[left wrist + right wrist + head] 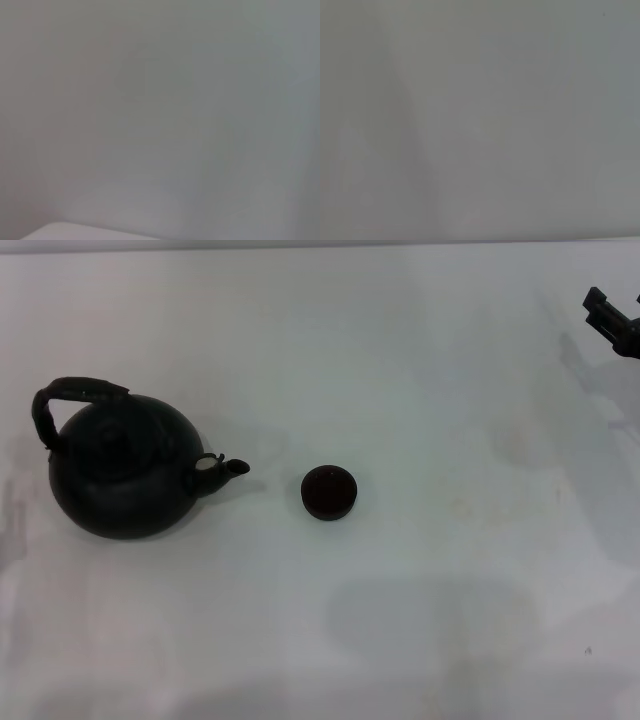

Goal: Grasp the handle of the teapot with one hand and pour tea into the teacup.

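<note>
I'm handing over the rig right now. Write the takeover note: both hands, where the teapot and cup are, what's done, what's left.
Right hand: at the far right edge of the head view, away from both things, holding nothing; only part of it shows.
Left hand: not in view.
Teapot: upright on the table, robot's left, spout toward the teacup. Handle ungrasped.
Teacup: upright, just right of the spout, apart from it.
Done: nothing.
Left: grasp the handle, lift, pour into the teacup.

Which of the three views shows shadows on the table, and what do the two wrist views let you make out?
Head view: soft grey shadows fall on the white table, faint beside the teapot and teacup, broader below the right gripper. Left wrist view: featureless grey haze, with a pale edge. Right wrist view: plain grey, nothing resolvable.
</note>
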